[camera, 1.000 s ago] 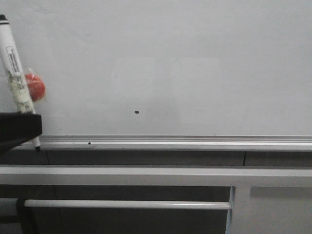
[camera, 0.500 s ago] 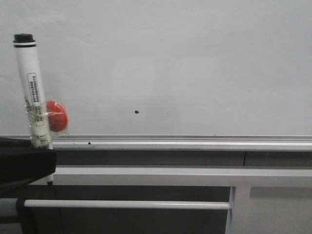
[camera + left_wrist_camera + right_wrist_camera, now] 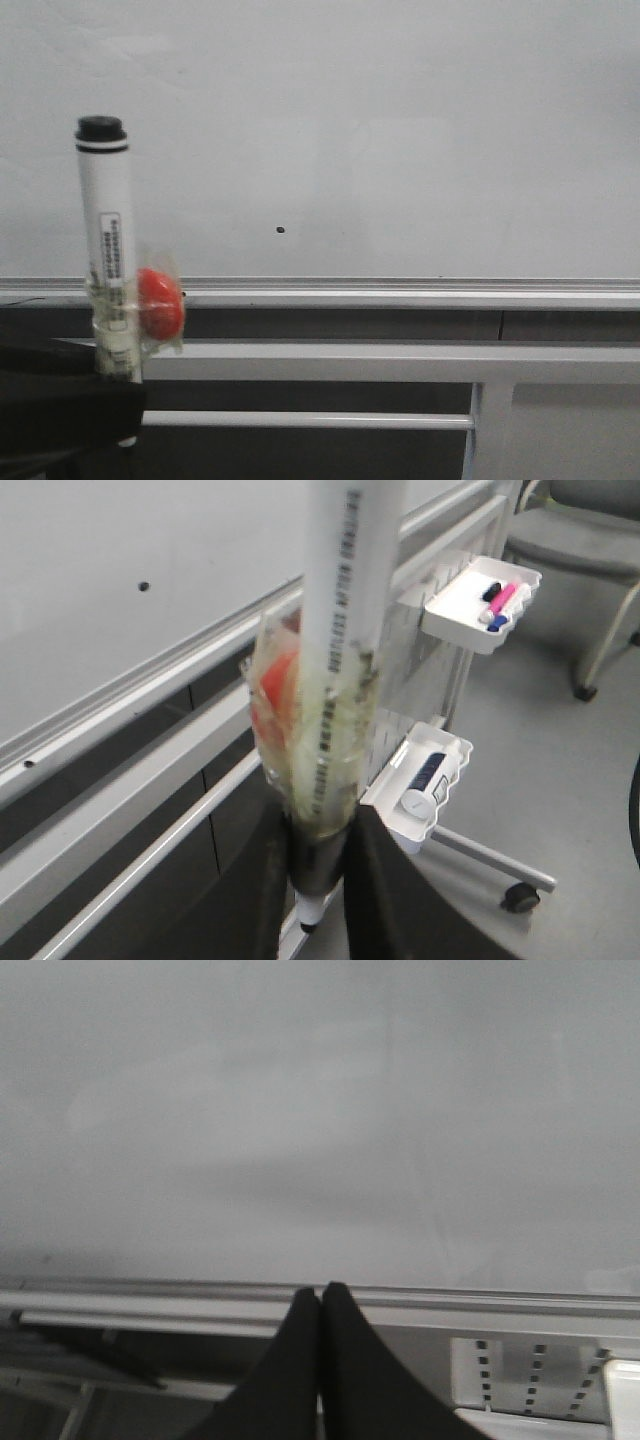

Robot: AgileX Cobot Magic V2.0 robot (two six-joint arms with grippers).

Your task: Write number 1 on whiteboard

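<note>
The whiteboard (image 3: 400,130) fills the front view, with its silver frame rail (image 3: 400,293) along the lower edge. No number 1 stroke shows on it, only a tiny black dot (image 3: 280,230). My left gripper (image 3: 60,410) is at the lower left, in front of and below the rail. It is shut on a white marker pen (image 3: 107,230) that stands nearly upright, black end up. A red object (image 3: 160,303) is taped to the pen. In the left wrist view the gripper (image 3: 312,880) clamps the pen (image 3: 340,600) and its tip pokes out below the fingers. My right gripper (image 3: 320,1295) is shut and empty near the rail.
Grey horizontal bars (image 3: 350,362) of the board's stand run under the rail. In the left wrist view two white trays (image 3: 480,600) (image 3: 425,780) holding markers hang on the stand, with a caster wheel (image 3: 520,897) and a chair (image 3: 580,540) beyond.
My left gripper has moved right and downward with the marker. The pen now stands more upright, and its lower end has dropped from the rail to below it.
</note>
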